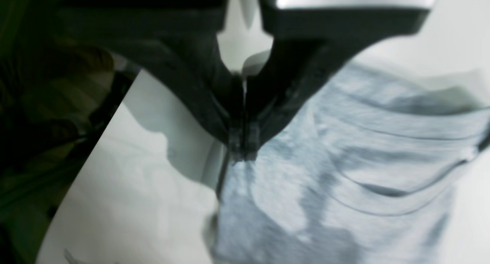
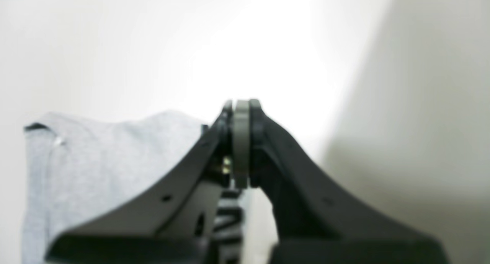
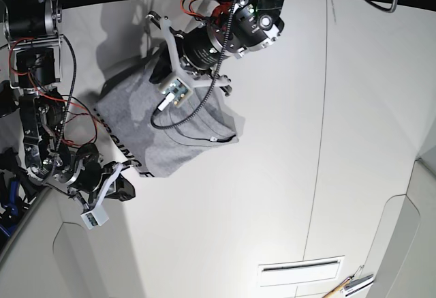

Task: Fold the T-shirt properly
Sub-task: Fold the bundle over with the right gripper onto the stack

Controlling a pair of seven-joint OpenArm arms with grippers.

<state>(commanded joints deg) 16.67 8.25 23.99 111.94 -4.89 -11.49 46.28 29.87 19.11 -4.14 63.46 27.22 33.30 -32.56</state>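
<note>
The T-shirt (image 3: 146, 131) lies on the white table (image 3: 286, 148) at the far left of the base view, under and beside the two arms. Black lettering runs along its lower left edge; the neck opening faces the right.

Left arm: it enters from the far edge at centre and angles down to the left, with its wrist camera unit and cables lying over the cloth. In the left wrist view the left gripper (image 1: 243, 151) has its fingers pressed together on a grey edge of the T-shirt (image 1: 344, 157), which lies below the tips in long folds. The table edge (image 1: 115, 202) and a dark floor show on the left of that view.

Right arm: it stands at the left edge of the base view, folded at the elbow, with its wrist low and near the lettered edge. In the right wrist view the right gripper (image 2: 241, 141) is closed, with nothing between its fingertips. The T-shirt (image 2: 99, 168) spreads to the left of it, and lettering shows under the fingers.
</note>
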